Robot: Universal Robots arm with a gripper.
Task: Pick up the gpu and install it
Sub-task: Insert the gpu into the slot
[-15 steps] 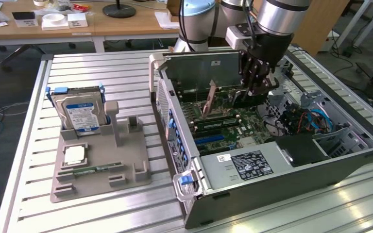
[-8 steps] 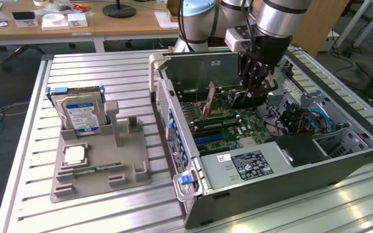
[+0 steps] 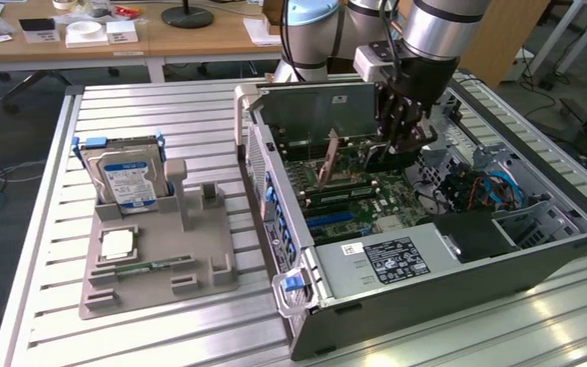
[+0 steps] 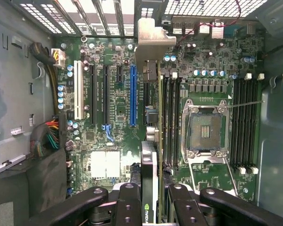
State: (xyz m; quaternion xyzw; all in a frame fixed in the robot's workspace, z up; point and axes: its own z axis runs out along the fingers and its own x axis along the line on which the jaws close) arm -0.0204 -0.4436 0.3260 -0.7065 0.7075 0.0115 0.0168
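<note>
Wrist view: claw (image 4: 150,190) was clenched on the gpu (image 4: 149,160), one finger on each face, card seen edge-on. Its long axis ran parallel to the blue slot (image 4: 133,94), with the silver bracket (image 4: 151,37) at the far end, up against the case's rear grille. The card's edge sat just beside the blue slot, between it and the memory slots (image 4: 170,117), not squarely over it. My read is that this sideways offset is what matters, though camera angle could account for part of it. Height above the motherboard (image 4: 118,141) couldn't be judged from here.

Exterior view: claw (image 3: 403,141) was reaching straight down, about level with the rim of the open case (image 3: 406,306) on the desk (image 3: 171,115). That gave the depth the wrist lacked: still well above the board. The card wasn't seated yet. Hard drive (image 3: 125,180) stood in the grey holder (image 3: 150,283), well apart on the exterior view's left.
</note>
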